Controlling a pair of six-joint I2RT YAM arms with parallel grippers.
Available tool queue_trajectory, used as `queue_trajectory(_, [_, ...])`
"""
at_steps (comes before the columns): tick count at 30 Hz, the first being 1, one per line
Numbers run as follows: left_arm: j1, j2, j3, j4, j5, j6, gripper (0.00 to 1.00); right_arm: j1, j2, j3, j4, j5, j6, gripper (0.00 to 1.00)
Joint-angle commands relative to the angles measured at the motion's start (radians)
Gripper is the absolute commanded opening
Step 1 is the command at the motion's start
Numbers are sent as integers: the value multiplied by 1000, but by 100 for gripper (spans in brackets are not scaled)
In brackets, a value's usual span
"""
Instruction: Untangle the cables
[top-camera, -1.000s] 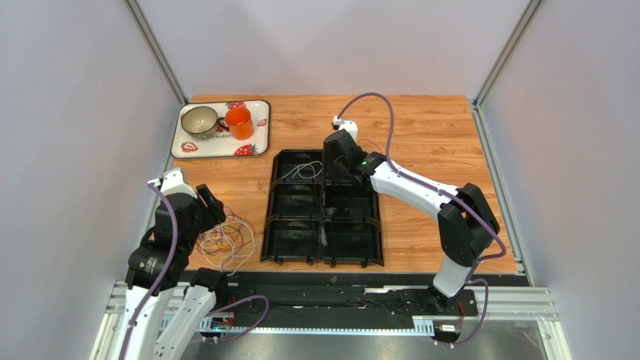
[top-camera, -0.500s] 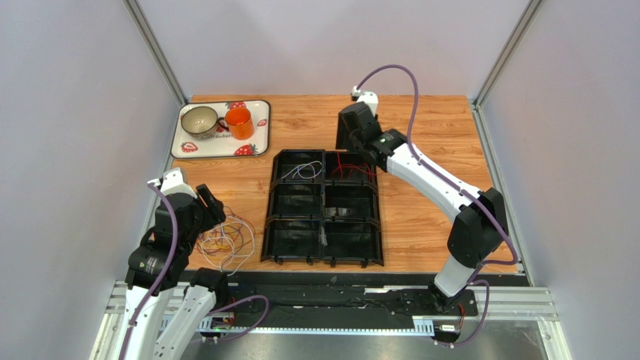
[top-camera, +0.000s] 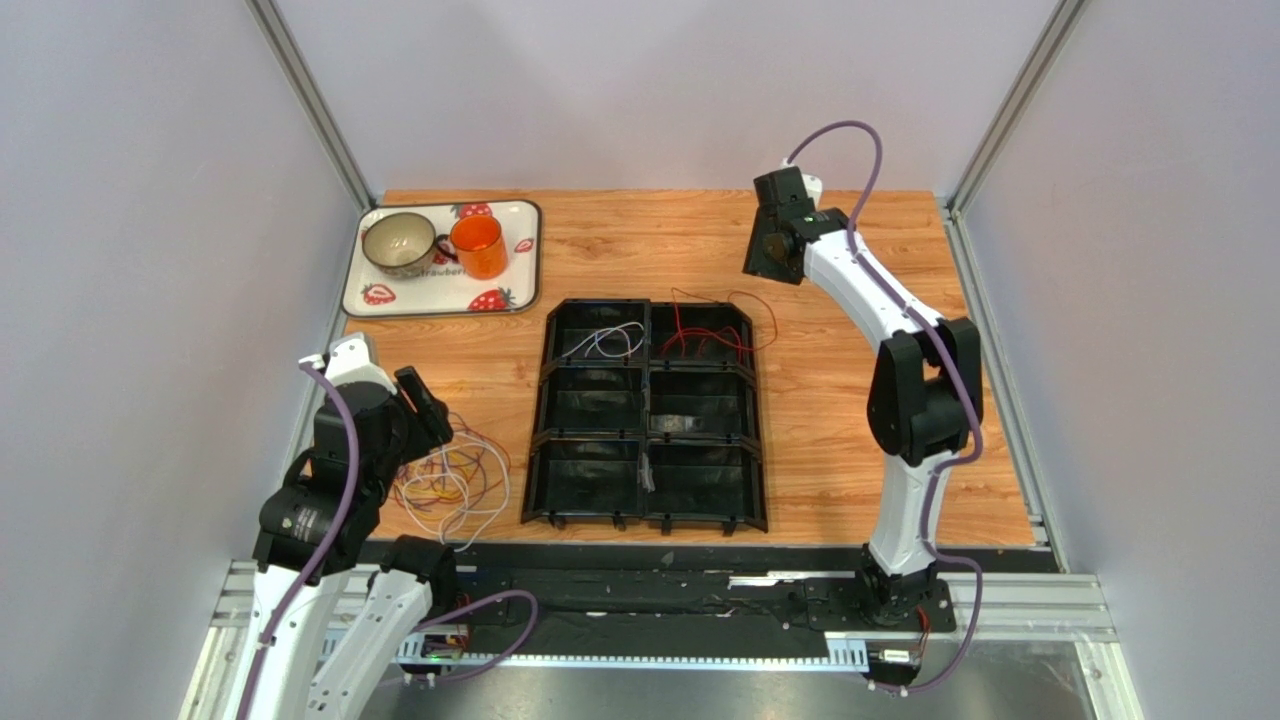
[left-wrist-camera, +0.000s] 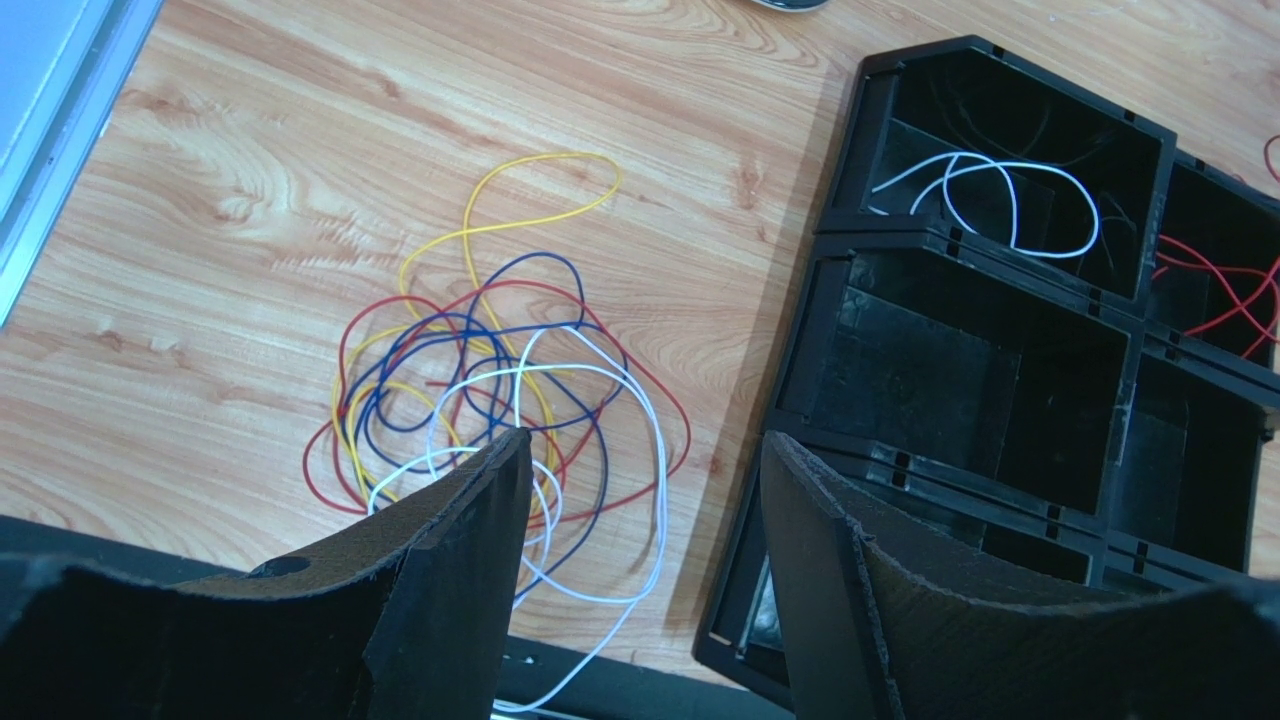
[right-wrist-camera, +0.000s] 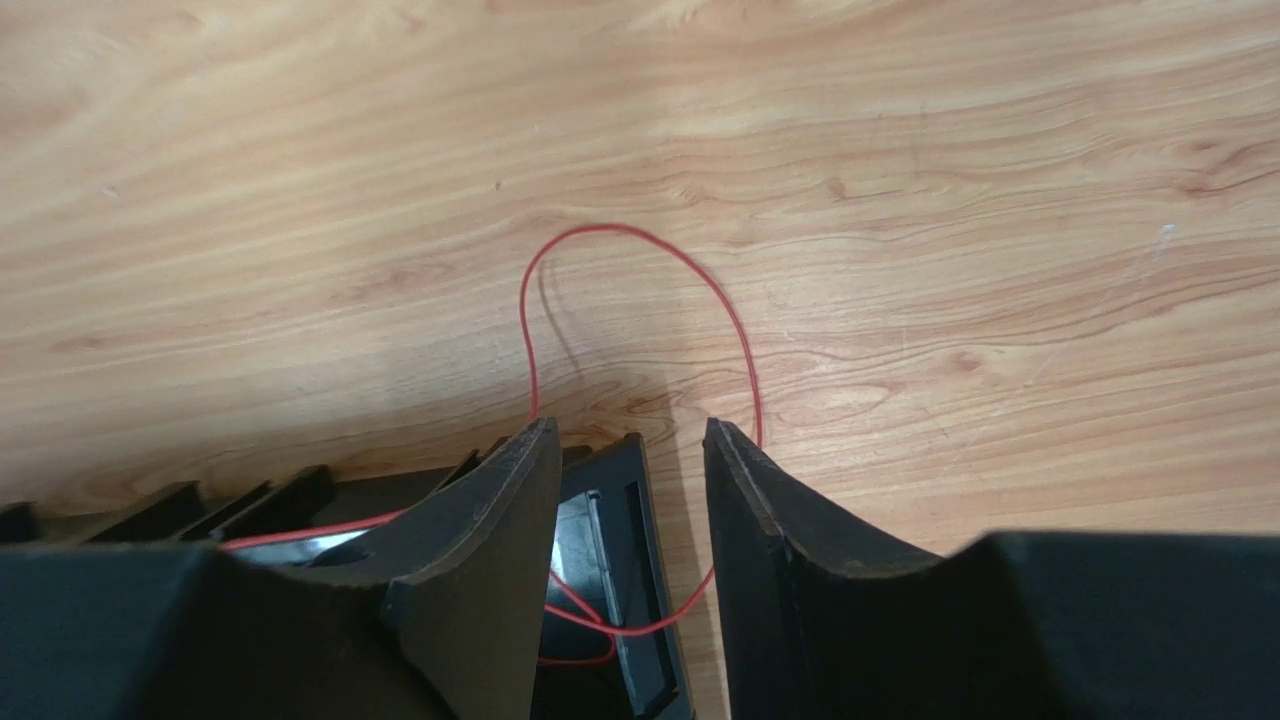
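We see the cable tangle (top-camera: 448, 483) left of the black tray (top-camera: 648, 435), below our left gripper (left-wrist-camera: 646, 450), which is spread and empty. A white cable (top-camera: 604, 339) and a red cable (top-camera: 706, 327) lie in the tray's far compartments (red spilling over the rim); beyond the tray, the right gripper (right-wrist-camera: 631, 435) gapes empty.

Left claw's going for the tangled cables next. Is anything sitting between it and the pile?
Nothing visible. The left claw hangs open over the tangled cables, which lie on bare wood. The black tray sits off to one side, beside them.

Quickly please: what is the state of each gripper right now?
Left gripper: open, holding nothing.
Right gripper: open, holding nothing.
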Motion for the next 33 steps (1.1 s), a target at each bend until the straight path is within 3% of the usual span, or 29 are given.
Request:
queue_trajectory(1, [4,12,3,28,-10,16,66,14,75,79,-75,15,-63,43])
queue_trajectory(19, [7,33,6,24,-15,16,65,-41,272,170,-63,-23,-109,42])
queue_trajectory(33, [7,39,8,18,-29,8,65,-66,332,168,-61,-69,-112,39])
